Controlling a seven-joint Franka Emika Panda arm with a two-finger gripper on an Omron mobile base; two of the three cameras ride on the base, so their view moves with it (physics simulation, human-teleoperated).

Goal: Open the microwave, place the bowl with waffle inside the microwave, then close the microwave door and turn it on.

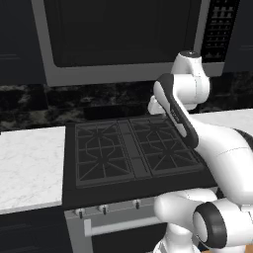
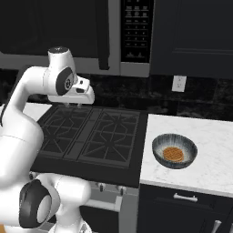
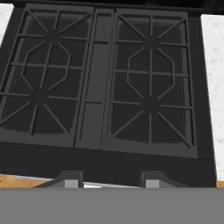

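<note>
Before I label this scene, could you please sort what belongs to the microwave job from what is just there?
Job: microwave, microwave door shut, bowl, waffle inside it, gripper.
Just there: stove, marble counter, wall outlet.

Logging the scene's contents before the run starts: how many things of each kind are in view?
Microwave: 1
Stove: 1
Bowl: 1
Waffle: 1, in the bowl
Wall outlet: 1
Total: 5

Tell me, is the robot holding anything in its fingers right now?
No, nothing. The gripper hangs above the stove with its fingers apart and bare. The bowl with the waffle sits on the counter, untouched.
</note>
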